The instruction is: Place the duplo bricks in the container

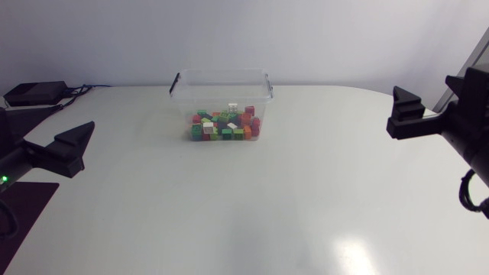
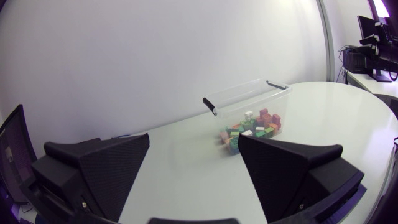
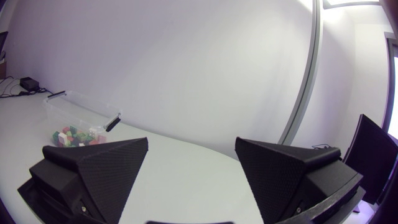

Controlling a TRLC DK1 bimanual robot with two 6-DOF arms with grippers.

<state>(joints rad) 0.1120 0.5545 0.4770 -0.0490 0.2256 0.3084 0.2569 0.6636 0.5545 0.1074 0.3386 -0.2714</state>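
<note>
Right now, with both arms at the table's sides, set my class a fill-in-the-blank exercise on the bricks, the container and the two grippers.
1. The duplo bricks all lie ____ the clear container.
2. The container is open at the top: there is no ____ on it.
3. The left gripper and the right gripper both hold nothing, and the fingers of each stand ____.

Missing words: inside; lid; open.
</note>
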